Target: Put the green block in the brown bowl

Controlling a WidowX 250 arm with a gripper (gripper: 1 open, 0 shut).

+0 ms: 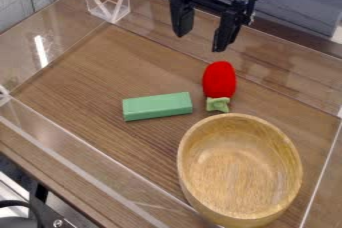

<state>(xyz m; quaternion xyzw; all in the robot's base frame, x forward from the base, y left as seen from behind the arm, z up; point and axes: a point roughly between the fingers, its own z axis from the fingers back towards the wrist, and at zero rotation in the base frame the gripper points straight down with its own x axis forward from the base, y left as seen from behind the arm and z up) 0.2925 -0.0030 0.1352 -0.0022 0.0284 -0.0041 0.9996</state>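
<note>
Pincer (pixel 203 30) hangs far centre, jaws spread, empty; arm above cut off by the top edge. Green block (pixel 158 106) lies flat mid-bench (pixel 80 62), left of strawberry toy (pixel 219 82). Bowl (pixel 241 165) near right, empty, its near rim touching the frame's bottom edge.

No text, label, brand, number or sign can be read anywhere in this view: the green block (pixel 158 106), the brown bowl (pixel 242 169), the red strawberry toy (pixel 218 80), the wood-grain tabletop (pixel 120 62) and the clear walls (pixel 54 12) around it all show plain surfaces, and the dark gripper (pixel 203 30) above the far edge carries no marking that can be made out
</note>
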